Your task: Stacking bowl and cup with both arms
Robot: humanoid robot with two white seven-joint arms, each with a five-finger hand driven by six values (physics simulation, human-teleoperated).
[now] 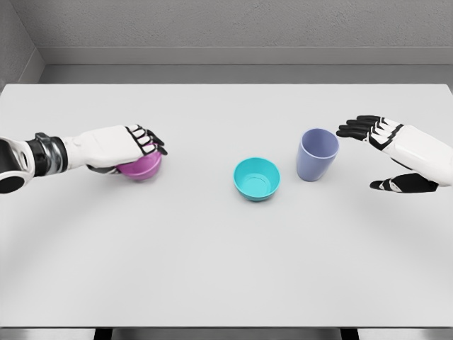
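— Reaching in from the left edge of the pale grey worktop (212, 269), the white left hand (127, 147) lay over a small magenta bowl (144, 167), did it not?

— It did. The black-tipped fingers (150, 139) were curled over the bowl's top and far side, gripping it, so that only the lower front of the bowl showed beneath the palm. Whether the bowl sat on the worktop or was lifted just clear of it could not be told.

— And the other pieces?

— A round turquoise plastic bowl (256, 178) stood upright near the middle of the worktop, its mouth open to the camera and nothing inside it. Just beside it, towards the right edge and slightly nearer the far edge, stood a lavender-blue tumbler-shaped cup (316, 154), also upright and hollow. The two were close but apart.

— What of the right hand (396, 152)?

— It hung near the right edge, beside the cup and not touching it. Its fingers were spread and relaxed, the four fingers pointing towards the cup's rim, the thumb (393, 184) held lower and nearer the front edge. It held nothing.

— So the magenta bowl was well apart from the turquoise one?

— Yes, towards the left edge, with bare worktop between them.
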